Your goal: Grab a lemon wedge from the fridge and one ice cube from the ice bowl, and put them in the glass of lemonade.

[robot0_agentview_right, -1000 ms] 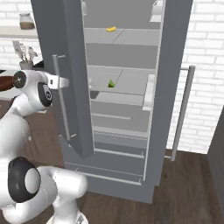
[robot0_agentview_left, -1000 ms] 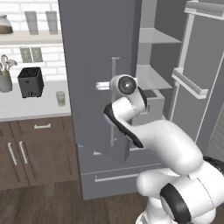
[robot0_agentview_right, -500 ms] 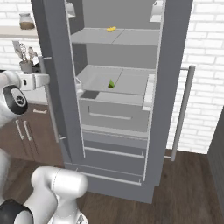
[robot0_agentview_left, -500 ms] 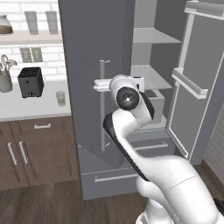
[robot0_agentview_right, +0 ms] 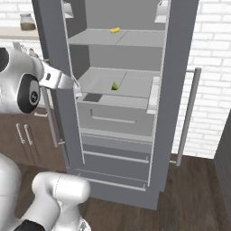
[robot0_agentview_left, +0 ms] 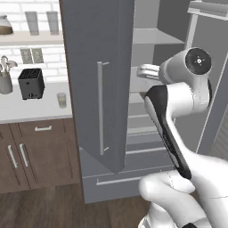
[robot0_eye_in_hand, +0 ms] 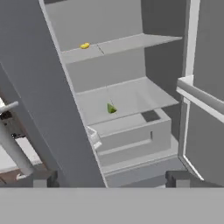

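My jaws (robot0_eye_in_hand: 111,178) stand wide apart and hold nothing; the two dark finger tips (robot0_eye_in_hand: 41,178) show at 7 and 5 o'clock in the hand view, aimed into the fridge (robot0_agentview_right: 176,90). In the right base view my hand sits at 9 o'clock, just beside the edge of the left door (robot0_agentview_left: 98,80), which is swung open with its long silver bar handle (robot0_agentview_left: 100,107) facing outward. The right door (robot0_agentview_right: 180,67) is open as well.

Inside, the lemon wedge (robot0_eye_in_hand: 111,109) lies on the middle shelf (robot0_agentview_right: 131,85), near the centre of the hand view at roughly 12 o'clock from my finger tips and well apart from them. A small yellow item (robot0_agentview_right: 115,30) rests on the upper shelf (robot0_agentview_right: 135,39); it is too small to identify. A drawer (robot0_agentview_right: 113,115) sits below the middle shelf.

In the left base view the bench (robot0_agentview_left: 26,109) lies at 9 o'clock, carrying a black toaster (robot0_agentview_left: 30,83), a utensil crock (robot0_agentview_left: 5,80) and the glass of lemonade (robot0_agentview_left: 61,100), just beside the open door's edge.
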